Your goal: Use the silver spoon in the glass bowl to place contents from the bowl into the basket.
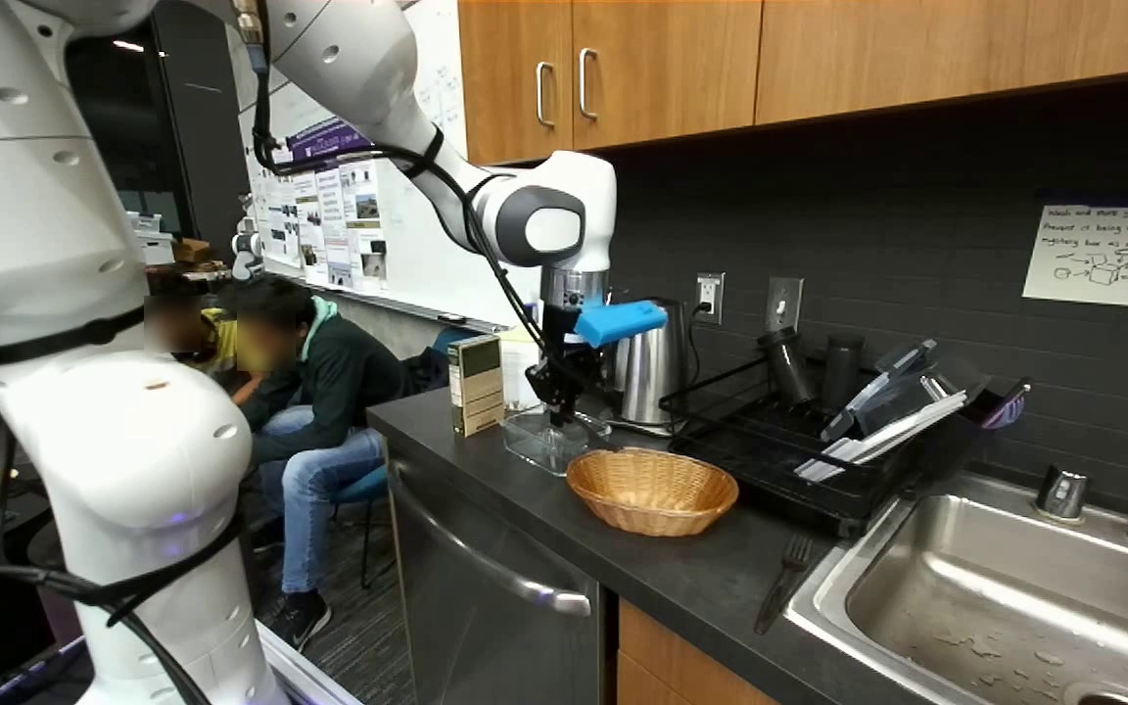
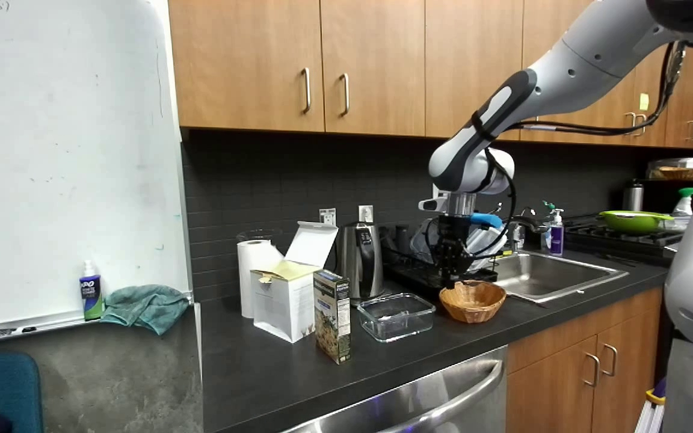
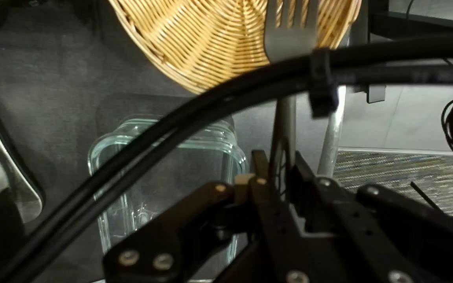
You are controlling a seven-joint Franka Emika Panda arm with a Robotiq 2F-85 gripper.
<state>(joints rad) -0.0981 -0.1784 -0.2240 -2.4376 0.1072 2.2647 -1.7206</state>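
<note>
Gripper (image 3: 279,161) with fork (image 3: 290,43), above the counter (image 1: 701,573). The jaws pinched the fork's handle; its tines overlapped the wicker basket (image 3: 207,43) in the wrist view, and no spoon could be made out. The glass bowl (image 2: 403,328) stood upright just beside the basket; whether it held any contents could not be told. Judged hazards were three: the slender handle, pressed from its sides, might have twisted if the tines struck the bowl's wall; loose contents might have slipped between the tines, a fork being a poor scoop, and dropped short of the basket; and the cable (image 3: 407,74), crossing in front of the bowl, might have hidden a misjudged approach
</note>
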